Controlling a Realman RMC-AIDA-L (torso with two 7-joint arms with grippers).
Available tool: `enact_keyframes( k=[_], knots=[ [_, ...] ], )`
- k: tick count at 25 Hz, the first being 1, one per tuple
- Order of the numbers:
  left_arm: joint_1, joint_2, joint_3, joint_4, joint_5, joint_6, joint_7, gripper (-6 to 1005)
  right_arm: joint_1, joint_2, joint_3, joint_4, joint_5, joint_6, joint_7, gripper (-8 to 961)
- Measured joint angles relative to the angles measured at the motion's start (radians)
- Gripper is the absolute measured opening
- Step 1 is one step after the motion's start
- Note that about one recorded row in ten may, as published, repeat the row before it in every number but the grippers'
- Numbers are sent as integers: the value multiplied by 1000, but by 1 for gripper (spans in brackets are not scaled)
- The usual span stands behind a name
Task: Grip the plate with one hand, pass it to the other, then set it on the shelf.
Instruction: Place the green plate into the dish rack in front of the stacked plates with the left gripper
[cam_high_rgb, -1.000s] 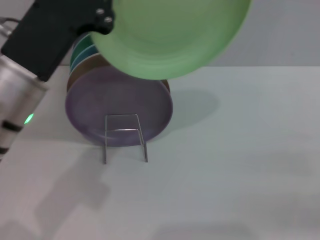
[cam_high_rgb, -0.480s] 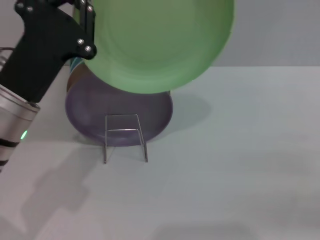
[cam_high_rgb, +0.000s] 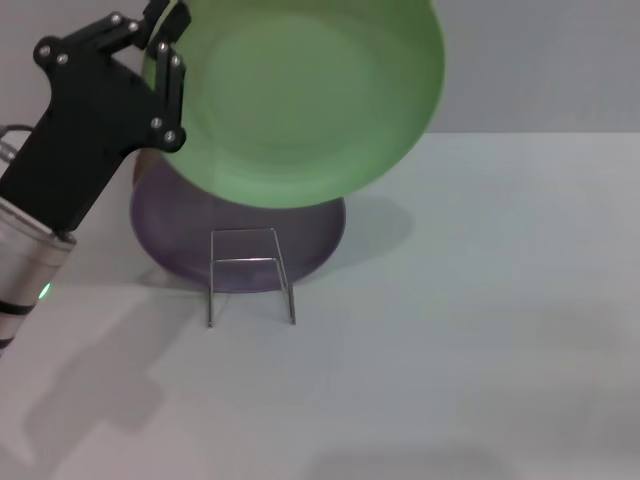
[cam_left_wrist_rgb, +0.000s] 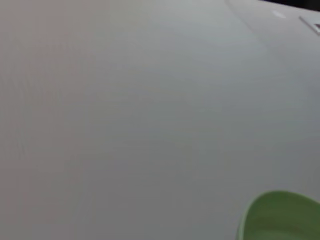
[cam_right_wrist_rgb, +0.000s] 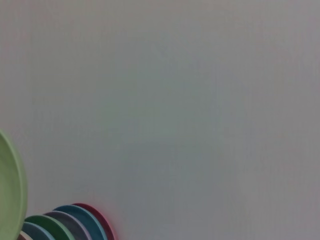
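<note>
Nothing here can be read. The plate (cam_high_rgb: 295, 95) is plain and unmarked, the black left gripper (cam_high_rgb: 165, 40) bears no lettering, and the lavender plate (cam_high_rgb: 240, 240) and table (cam_high_rgb: 480, 330) carry no label.

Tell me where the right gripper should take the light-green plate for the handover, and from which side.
Probably the rim on the robot's right, opposite the left gripper, which clamps the plate at its left edge. The plate is held up, tilted, its face toward the head camera, so that right rim is free in the air. Come in from the right, one finger on each face, above the lavender plate and shelf.
</note>
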Motion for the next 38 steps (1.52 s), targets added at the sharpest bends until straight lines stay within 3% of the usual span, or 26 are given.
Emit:
enact_keyframes(
  k=[13,27,38],
  knots=[
    [-94,-37,-9,242,-1,150,-28,80,-2,0,-28,3,6,6,9,695],
    [-159,-43,-24,361,-1,164,4,92,-2,-2,-39,5,7,10,10,695],
    [-154,-43,-15,401,-1,181,5,102,-3,-2,-40,5,7,10,10,694]
  ],
)
